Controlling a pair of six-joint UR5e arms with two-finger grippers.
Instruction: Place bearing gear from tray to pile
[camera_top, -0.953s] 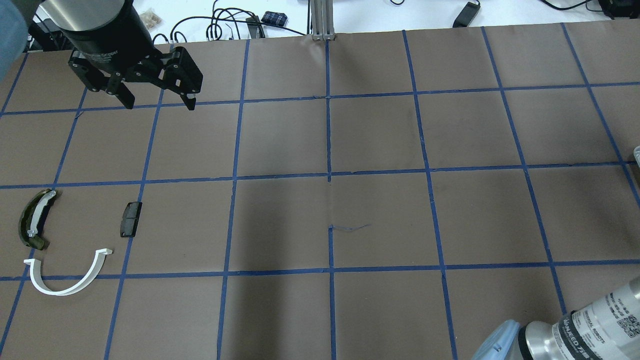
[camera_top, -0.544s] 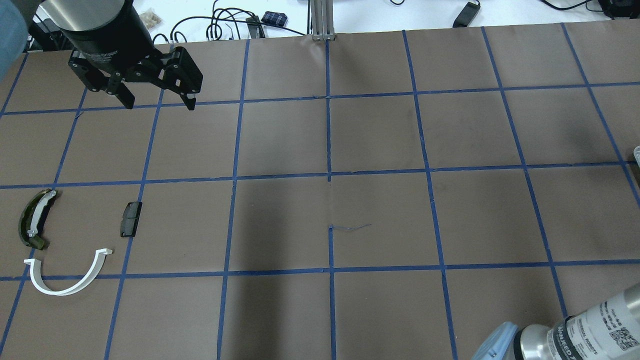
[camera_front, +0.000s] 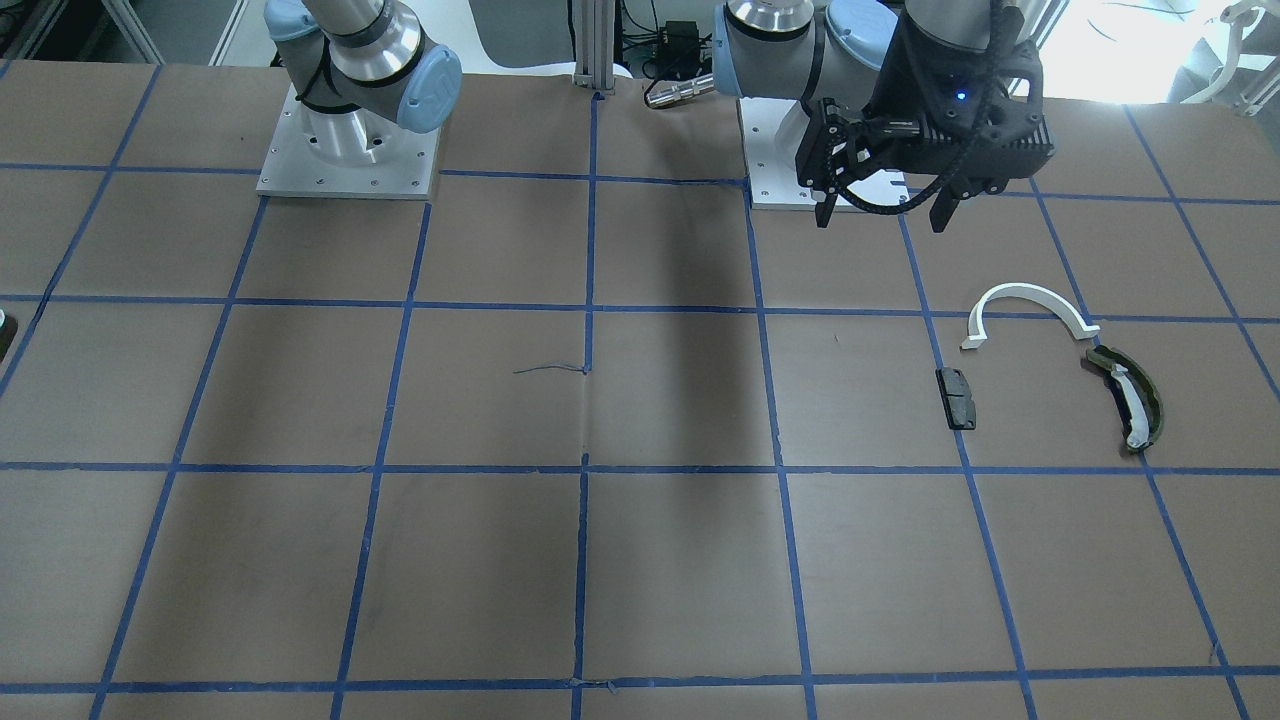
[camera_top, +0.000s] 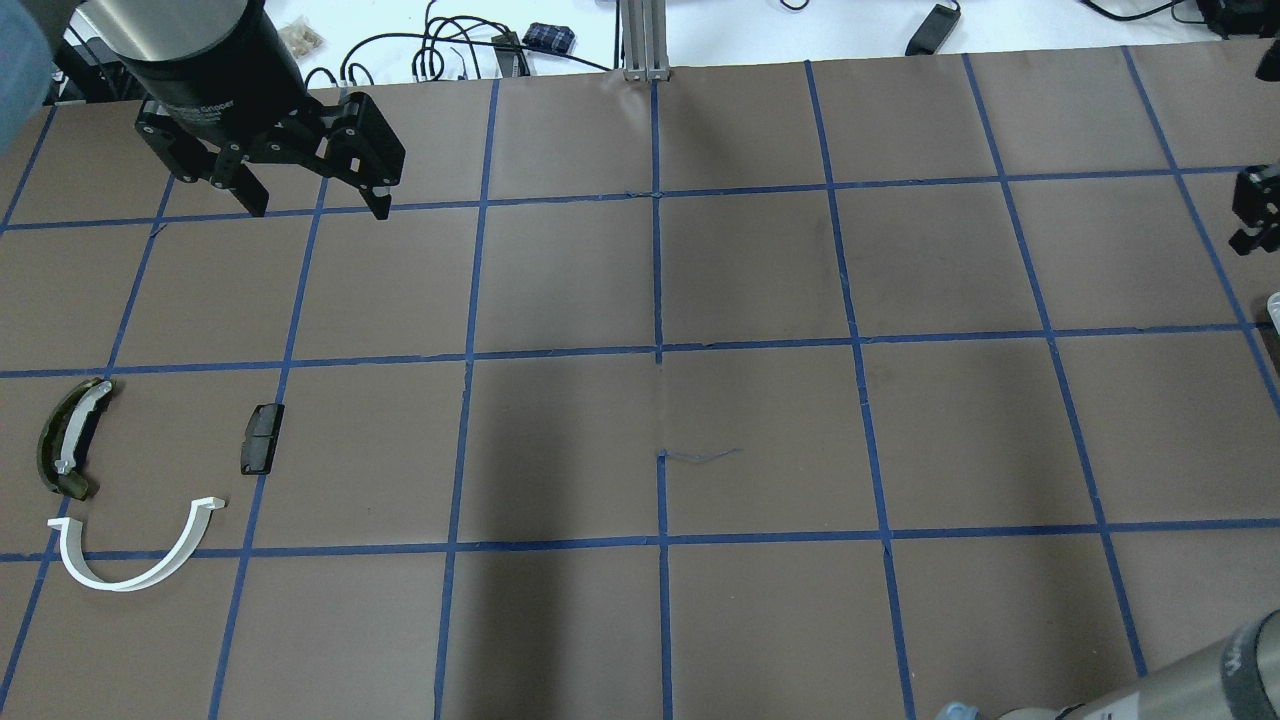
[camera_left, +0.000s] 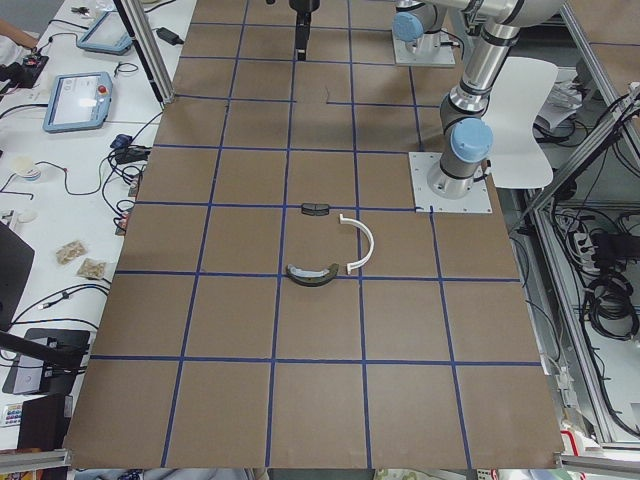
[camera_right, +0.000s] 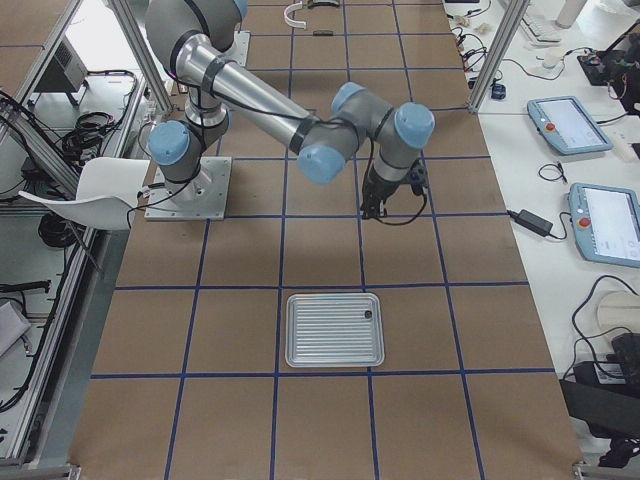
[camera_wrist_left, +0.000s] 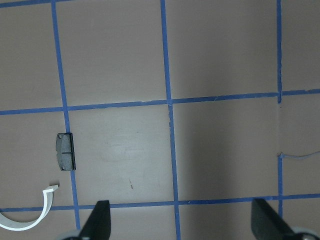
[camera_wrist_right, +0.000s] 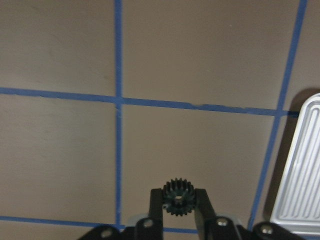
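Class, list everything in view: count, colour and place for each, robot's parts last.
table: one, brown, blue tape grid
tray: one, silver, ribbed, table's end on the robot's right
bearing gear: one, dark, gripped aloft, just off the tray
white half-ring arc: one, white, table, robot's left side
olive curved piece: one, olive-dark with white strip, beside the arc
black block: one, black, near both, touching neither
left gripper: one, black, open and empty, above the table
right gripper: one, black, shut on the bearing gear
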